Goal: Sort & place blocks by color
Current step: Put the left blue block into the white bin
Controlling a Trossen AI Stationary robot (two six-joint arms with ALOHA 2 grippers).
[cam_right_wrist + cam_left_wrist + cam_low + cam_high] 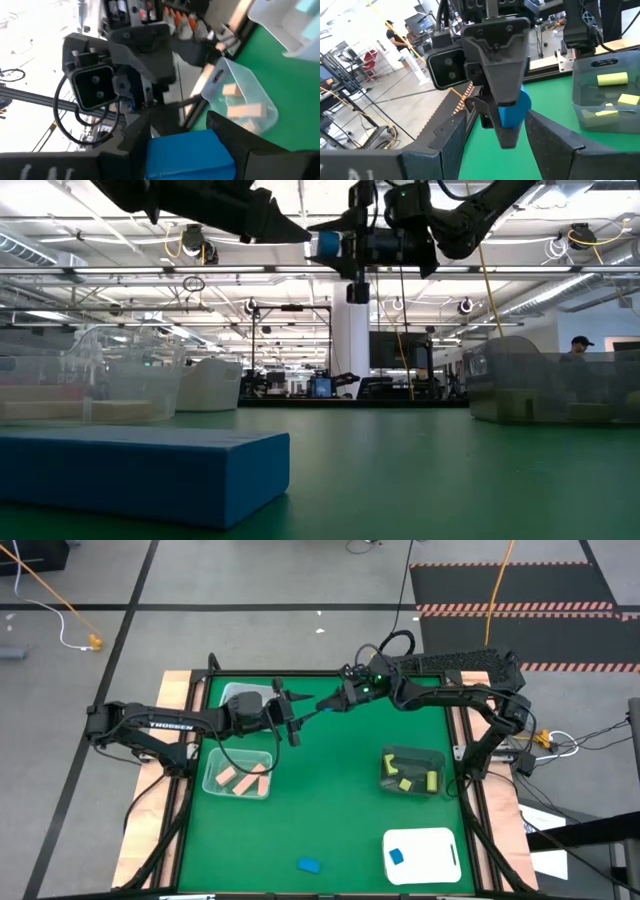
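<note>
My right gripper (pixel 186 131) is shut on a blue block (pixel 187 152) high over the far middle of the table (pixel 325 705). My left gripper (pixel 496 120) is open and faces it head-on (pixel 292 720). Its fingers stand on either side of the blue block (pixel 516 111) and the right gripper's finger, and I see no touch. A second blue block (pixel 309 865) lies flat on the mat near the near edge. A third blue block (pixel 397 856) lies in the white tray (pixel 435 840). My right gripper pinches the blue block's end (pixel 187 150) between its two fingers. The fingers lie level and point toward the table's left. The block is lifted clear, high above the mat (pixel 328 245).
A clear bin (pixel 212 780) holding salmon blocks (pixel 240 780) sits left of centre. A clear bin (pixel 388 762) with yellow and green blocks (pixel 408 784) sits on the right. Another clear bin (pixel 238 694) lies under the left arm. Open green mat lies between the bins.
</note>
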